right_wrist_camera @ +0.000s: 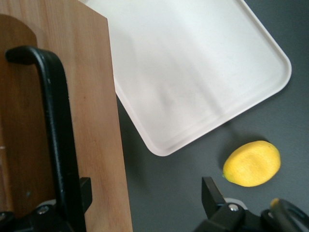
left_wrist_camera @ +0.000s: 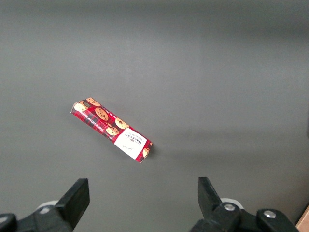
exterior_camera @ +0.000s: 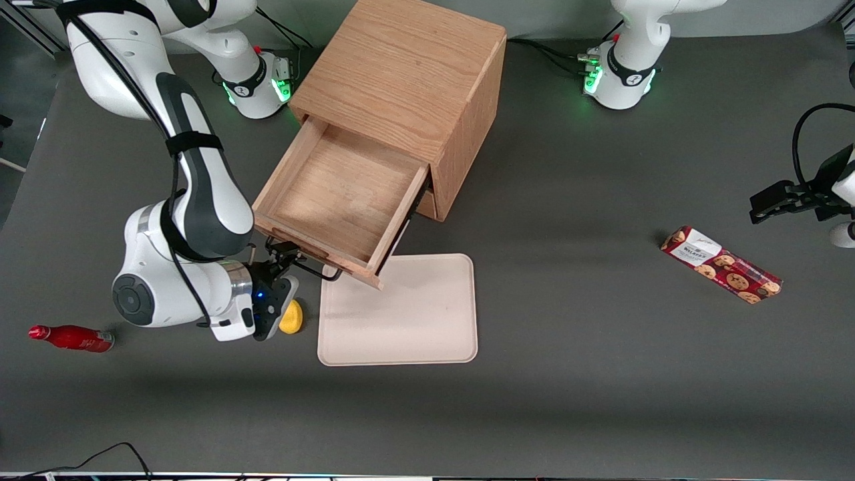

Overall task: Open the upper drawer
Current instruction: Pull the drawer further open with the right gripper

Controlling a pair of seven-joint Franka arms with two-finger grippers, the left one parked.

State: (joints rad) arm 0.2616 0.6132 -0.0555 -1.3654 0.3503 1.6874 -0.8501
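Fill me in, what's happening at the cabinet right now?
The right arm's hand is at the black handle of the upper drawer, with one finger on each side of the bar and not closed on it. The drawer is already pulled well out of the oak cabinet, showing an empty tray, its front corner hanging over the beige tray. A lemon lies on the table just beside the hand.

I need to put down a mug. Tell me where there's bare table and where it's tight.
Free: the table between the tray and cookie box. Crowded: around the upper drawer, where the gripper, open at its handle, hangs above the lemon.
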